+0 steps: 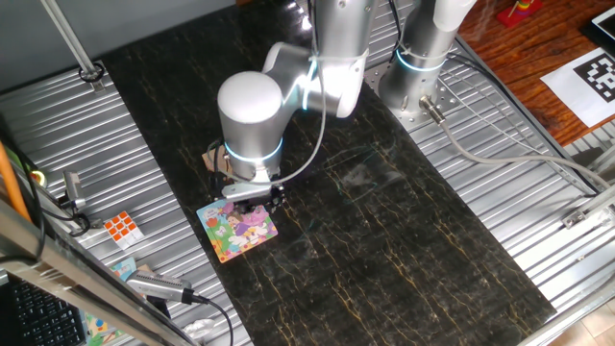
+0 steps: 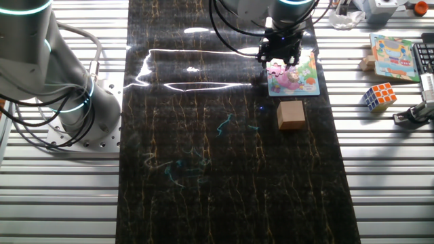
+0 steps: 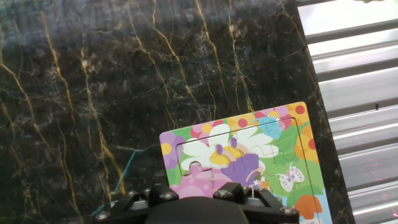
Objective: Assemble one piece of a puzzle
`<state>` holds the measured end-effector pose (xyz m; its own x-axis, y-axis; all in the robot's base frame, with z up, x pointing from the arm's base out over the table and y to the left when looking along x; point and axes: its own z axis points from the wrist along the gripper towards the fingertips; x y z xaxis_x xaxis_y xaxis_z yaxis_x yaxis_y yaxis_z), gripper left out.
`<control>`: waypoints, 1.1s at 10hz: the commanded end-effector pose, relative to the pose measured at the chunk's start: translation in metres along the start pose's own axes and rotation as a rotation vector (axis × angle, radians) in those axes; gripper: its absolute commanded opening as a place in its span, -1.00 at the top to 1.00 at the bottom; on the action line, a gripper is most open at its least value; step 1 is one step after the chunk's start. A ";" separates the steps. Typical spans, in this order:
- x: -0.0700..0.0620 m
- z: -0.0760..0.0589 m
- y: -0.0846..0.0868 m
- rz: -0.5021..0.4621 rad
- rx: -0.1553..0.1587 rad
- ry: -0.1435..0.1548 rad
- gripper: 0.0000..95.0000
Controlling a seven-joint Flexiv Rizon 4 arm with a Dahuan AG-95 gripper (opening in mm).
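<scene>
The puzzle (image 1: 237,227) lies flat on the dark marbled mat, an orange-edged square with a pink, green and blue cartoon picture (image 2: 294,76) (image 3: 249,162). My gripper (image 1: 256,198) stands straight down over its far edge, fingers at the board (image 2: 278,59). A small pale pink patch (image 2: 274,66) shows right under the fingers; I cannot tell whether it is the piece or part of the picture. In the hand view only the gripper's black body (image 3: 199,208) fills the bottom edge, and the fingertips are hidden.
A tan wooden block (image 2: 291,114) sits on the mat close to the puzzle. On the ribbed metal beside the mat are a Rubik's cube (image 2: 378,96) and a second picture board (image 2: 392,55). My own arm's base (image 2: 68,102) stands opposite.
</scene>
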<state>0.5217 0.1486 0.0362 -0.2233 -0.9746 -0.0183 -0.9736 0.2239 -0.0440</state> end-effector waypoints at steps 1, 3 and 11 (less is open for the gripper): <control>0.010 -0.029 0.025 0.778 -0.098 0.161 1.00; 0.012 -0.028 0.026 0.956 -0.110 0.154 0.60; 0.020 -0.002 0.004 1.243 -0.081 0.075 0.60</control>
<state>0.5071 0.1376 0.0471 -0.9248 -0.3744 0.0682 -0.3741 0.9272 0.0179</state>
